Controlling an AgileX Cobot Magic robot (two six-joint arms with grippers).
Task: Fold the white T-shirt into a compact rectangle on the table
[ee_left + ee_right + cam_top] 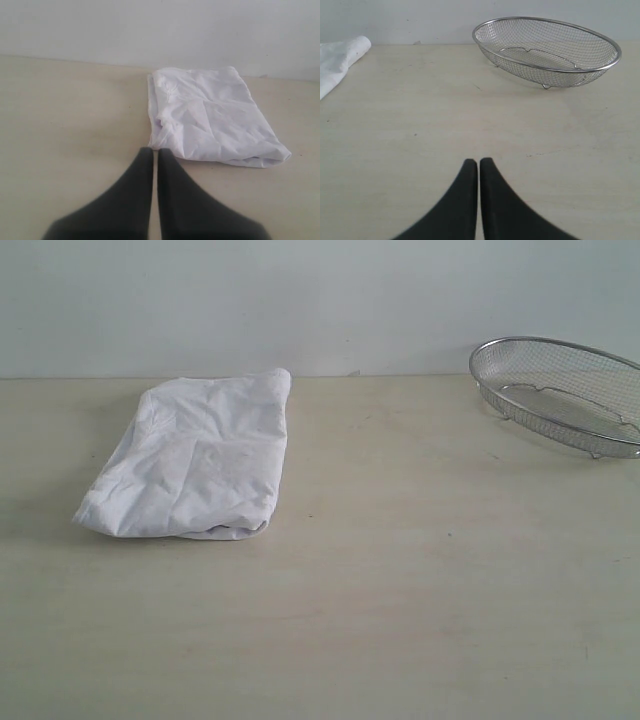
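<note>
While the white T-shirt [190, 455] lies folded, the left gripper [155, 152] and right gripper [478, 162] are closed, empty.

Bright, even, diffuse light; faint soft shadows; wrist views slightly soft.

We see a plain light grey wall [300, 300] rising directly behind the pale beige table [400, 590]. Soft, even light falls across both, casting only faint shadows.
</note>
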